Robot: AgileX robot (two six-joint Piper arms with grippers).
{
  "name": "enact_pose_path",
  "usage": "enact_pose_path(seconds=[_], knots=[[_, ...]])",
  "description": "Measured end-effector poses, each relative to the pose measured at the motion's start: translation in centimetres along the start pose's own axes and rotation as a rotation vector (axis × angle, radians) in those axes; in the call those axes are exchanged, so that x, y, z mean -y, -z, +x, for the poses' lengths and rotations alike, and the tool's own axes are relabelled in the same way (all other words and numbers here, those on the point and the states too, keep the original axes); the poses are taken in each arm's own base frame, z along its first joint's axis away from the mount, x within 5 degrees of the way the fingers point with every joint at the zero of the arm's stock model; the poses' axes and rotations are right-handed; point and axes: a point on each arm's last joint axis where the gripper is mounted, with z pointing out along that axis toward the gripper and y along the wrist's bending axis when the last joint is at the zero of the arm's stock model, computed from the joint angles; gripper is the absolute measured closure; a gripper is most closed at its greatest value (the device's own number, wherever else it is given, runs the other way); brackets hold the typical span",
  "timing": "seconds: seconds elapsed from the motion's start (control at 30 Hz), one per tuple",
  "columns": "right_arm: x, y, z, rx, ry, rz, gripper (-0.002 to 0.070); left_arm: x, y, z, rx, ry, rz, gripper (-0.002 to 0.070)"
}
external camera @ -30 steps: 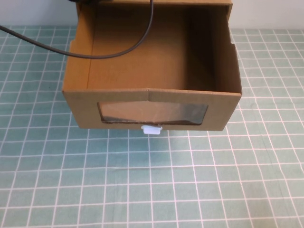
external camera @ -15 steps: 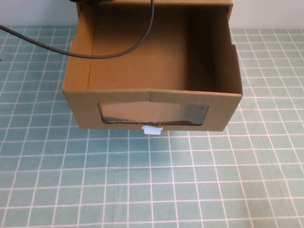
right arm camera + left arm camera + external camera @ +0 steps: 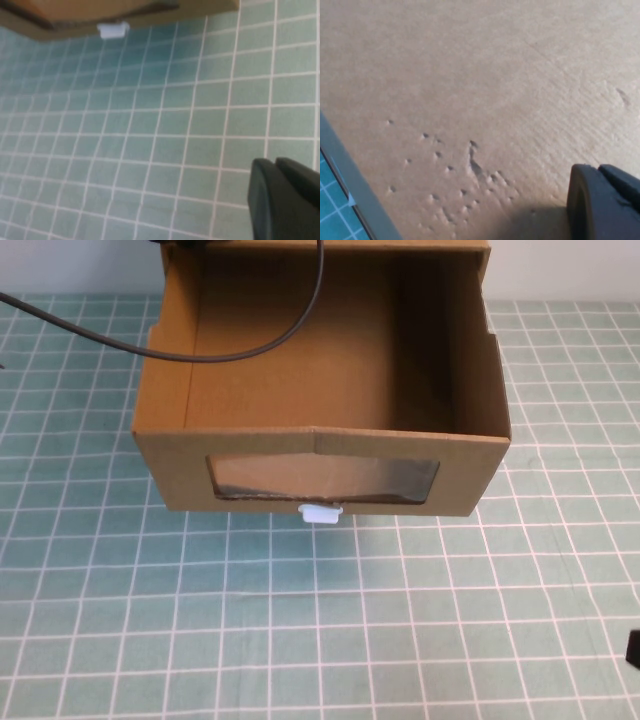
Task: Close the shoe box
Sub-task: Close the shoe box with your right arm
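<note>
The brown cardboard shoe box (image 3: 320, 470) stands open at the table's far middle. It has a clear window in its front wall and a white tab (image 3: 321, 512) under it. Its lid stands up at the back (image 3: 400, 245). My left gripper (image 3: 606, 202) is behind the box, with shut fingers close against a dented cardboard surface (image 3: 470, 75); only a dark bit of that arm (image 3: 180, 243) shows in the high view. My right gripper (image 3: 287, 200) is shut and empty, low over the mat in front of the box, just entering the high view (image 3: 634, 648).
A black cable (image 3: 250, 345) hangs across the box's open top from the far left. The green gridded mat (image 3: 300, 630) covers the table in front of and beside the box. The white tab also shows in the right wrist view (image 3: 113, 30).
A dark tip of my right gripper has come into the high view at the lower right edge. The box and cable have not moved.
</note>
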Motion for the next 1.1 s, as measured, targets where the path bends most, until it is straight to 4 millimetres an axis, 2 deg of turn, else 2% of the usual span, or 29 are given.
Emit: enact_pose_path(seconds=[0.17,0.33,0.4,0.53,0.67,0.77,1.1], knots=[[-0.4,-0.9,-4.4,-0.153,0.081,0.027,0.0687,0.0,0.0,0.0,0.004,0.000,-0.003,0.0680],[-1.6,-3.7,-7.5,-0.248,0.145,-0.029,0.0687,0.0,0.0,-0.1,0.006,0.000,-0.004,0.0680],[-2.9,-5.1,-8.4,-0.282,0.192,-0.067,0.0687,0.0,0.0,-0.1,0.006,0.000,-0.004,0.0680],[-6.0,-7.1,-9.2,-0.283,0.295,-0.111,0.0687,-0.1,0.0,0.0,0.005,0.000,-0.004,0.0680],[-9.8,-8.7,-8.9,-0.181,0.406,-0.159,0.0687,-0.1,0.0,0.0,0.005,0.000,-0.004,0.0680],[-11.5,-10.0,-8.8,-0.096,0.437,-0.189,0.0687,-0.1,0.0,0.0,0.005,0.000,-0.004,0.0680],[-12.4,-14.9,-9.4,0.023,0.417,-0.189,0.0687,-0.1,0.0,0.0,0.005,0.000,-0.004,0.0680]])
